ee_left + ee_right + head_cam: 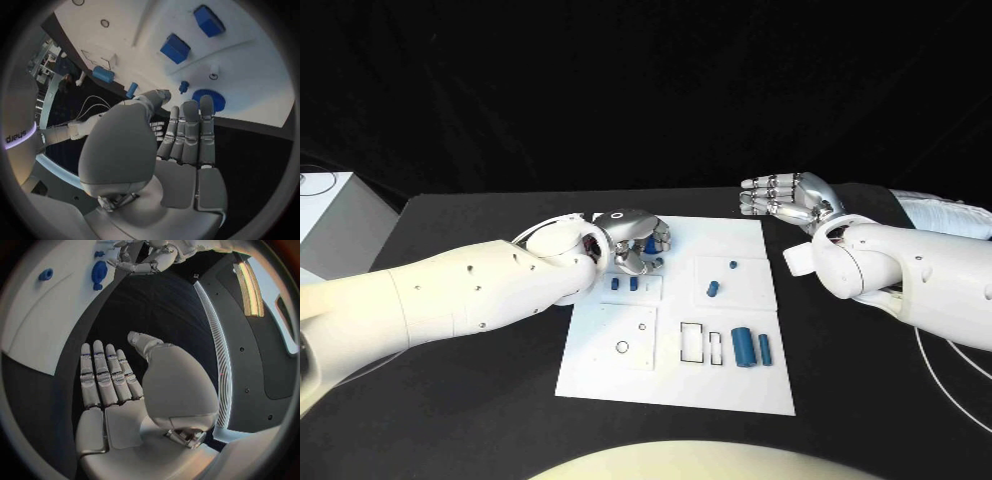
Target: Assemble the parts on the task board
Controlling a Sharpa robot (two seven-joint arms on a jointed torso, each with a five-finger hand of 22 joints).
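The white task board (678, 385) lies in the middle of the black table. My left hand (635, 243) hovers over the board's far left corner, fingers stretched out and holding nothing (187, 135). Just past its fingertips (206, 102) sits a round blue part (212, 97), with a small blue peg (183, 87) beside it. Two blue blocks (175, 48) lie further along the board. Two blue cylinders (751, 348) lie side by side near the board's front right. My right hand (788, 200) is raised off the board's far right corner, empty, fingers apart (106, 375).
Small blue parts (713, 289) lie on the board's right-hand middle panel, and a pair of blue pieces (625, 284) stands near my left hand. A white box (329, 215) stands at the table's far left edge. Bare black table (473, 400) surrounds the board.
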